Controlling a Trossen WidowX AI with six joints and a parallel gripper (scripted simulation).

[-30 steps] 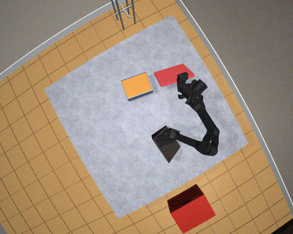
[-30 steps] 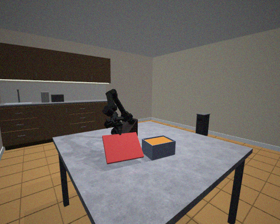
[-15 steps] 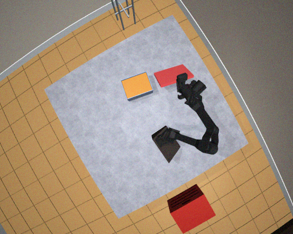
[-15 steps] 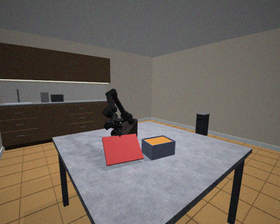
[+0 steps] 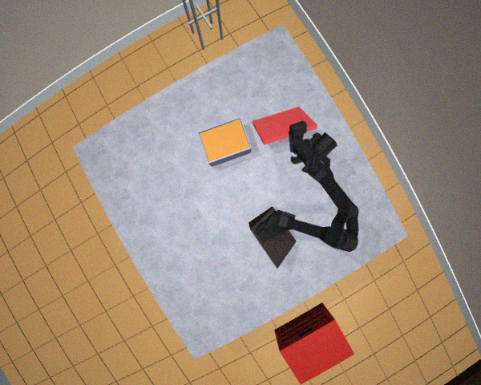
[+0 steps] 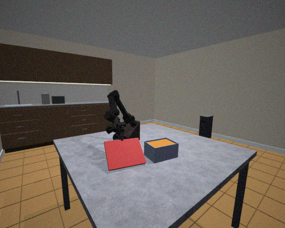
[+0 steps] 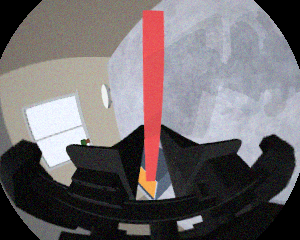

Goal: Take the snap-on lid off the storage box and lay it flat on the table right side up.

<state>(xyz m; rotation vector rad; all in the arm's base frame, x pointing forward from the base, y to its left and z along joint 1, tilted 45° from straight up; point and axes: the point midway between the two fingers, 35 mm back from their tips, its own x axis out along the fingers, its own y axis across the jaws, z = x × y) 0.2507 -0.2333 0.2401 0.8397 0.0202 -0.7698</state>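
Note:
The red lid (image 5: 276, 126) (image 6: 124, 153) (image 7: 153, 75) is off the box and tilted steeply, its smooth outer face towards the exterior camera. My gripper (image 5: 292, 139) (image 6: 121, 138) (image 7: 151, 128) is shut on the lid's raised edge. The lid's opposite edge is low, close over the table; whether it touches is not clear. The lid shows edge-on in the wrist view. The blue-grey storage box (image 5: 231, 157) (image 6: 165, 153) (image 7: 163, 172) stands upright and open beside the lid, its inside orange. A narrow gap separates them in the top view.
The grey table (image 5: 162, 186) (image 6: 199, 171) bears the box and my arm. A dark brown block (image 5: 279, 249) (image 6: 136, 131) stands under the arm's base. The table's edge (image 5: 348, 128) runs near the lid's outer side. A red cabinet (image 5: 317, 352) stands off the table.

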